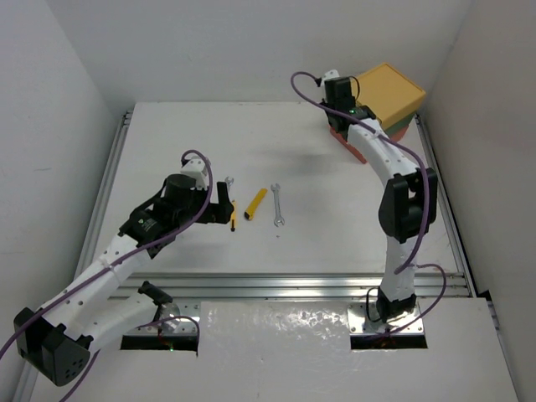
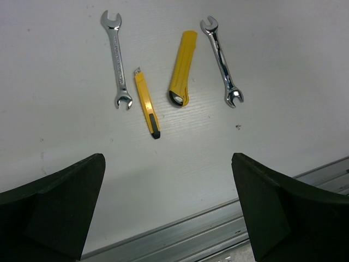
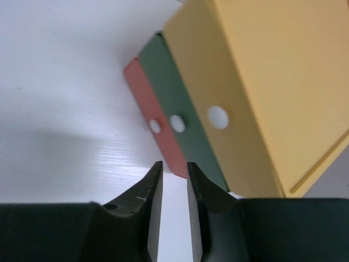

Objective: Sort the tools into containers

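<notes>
Four tools lie in a row on the white table: a silver wrench [image 2: 116, 60], a thin yellow-black tool [image 2: 147, 105], a flat yellow cutter [image 2: 181, 68] and a second silver wrench [image 2: 221, 60]. My left gripper [image 2: 169, 202] hovers open just on the near side of them, with nothing between its fingers. The containers [image 1: 385, 105] stand stacked at the back right: yellow drawer [image 3: 262, 93], green drawer [image 3: 174, 98] and red-orange drawer [image 3: 143, 90], each with a white knob. My right gripper [image 3: 174, 166] sits close in front of the red-orange drawer's corner, jaws a narrow gap apart and empty.
An aluminium rail [image 2: 218, 218] runs along the table's near edge, just behind the left gripper. White walls enclose the table on the left, back and right. The drawer stack sits against the right rail [image 1: 435, 167].
</notes>
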Robot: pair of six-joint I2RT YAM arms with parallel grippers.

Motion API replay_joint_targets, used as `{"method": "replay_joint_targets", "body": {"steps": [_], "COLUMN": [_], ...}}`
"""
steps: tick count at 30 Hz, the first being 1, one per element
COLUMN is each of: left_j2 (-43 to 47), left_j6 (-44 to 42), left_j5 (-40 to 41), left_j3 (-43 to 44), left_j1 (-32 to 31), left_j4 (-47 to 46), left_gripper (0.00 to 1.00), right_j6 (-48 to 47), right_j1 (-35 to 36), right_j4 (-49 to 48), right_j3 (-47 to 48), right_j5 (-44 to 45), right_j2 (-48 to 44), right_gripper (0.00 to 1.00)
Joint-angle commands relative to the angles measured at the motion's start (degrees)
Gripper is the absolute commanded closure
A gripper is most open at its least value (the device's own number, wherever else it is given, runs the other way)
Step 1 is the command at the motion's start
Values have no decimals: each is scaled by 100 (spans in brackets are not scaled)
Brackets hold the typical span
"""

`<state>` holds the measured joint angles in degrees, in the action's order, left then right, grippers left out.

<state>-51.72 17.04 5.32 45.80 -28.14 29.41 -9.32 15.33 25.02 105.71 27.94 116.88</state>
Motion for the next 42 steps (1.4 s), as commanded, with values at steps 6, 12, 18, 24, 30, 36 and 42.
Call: {"method": "replay_joint_targets", "body": {"steps": [6,12,18,24,30,36,42], "left_j2": [207,233,198,171,233,268,277], "left_j6": [63,63,45,28,19,10,10], "left_j5": [92,74,13,-66,-137,-154,-181], "left_j3": [-19,-10,-10,-10,-27,-36,-36], "left_j1": [-139,-139,-148,-157,-165,-209,-253], "left_j4": [-172,-172,-190,-199,-225,-225,-243], "left_gripper": [0,0,0,0,0,0,0], "right_j6": [-438,-1253,-2844,-3706,-4105,-3279,-3234], "right_j1": [339,339,339,339,339,339,330], "right_j4": [-699,-1604,-3106,-3968,-4383,-3355,-3319], "right_j3": [185,99,20,20,-77,-217,-507], "right_j5": [1219,1809,2434,2646,2778,2550,2549], "right_j2": [728,1248,1741,2023,2234,2041,1865], "right_gripper": [62,38,40,44,46,47,48]}}
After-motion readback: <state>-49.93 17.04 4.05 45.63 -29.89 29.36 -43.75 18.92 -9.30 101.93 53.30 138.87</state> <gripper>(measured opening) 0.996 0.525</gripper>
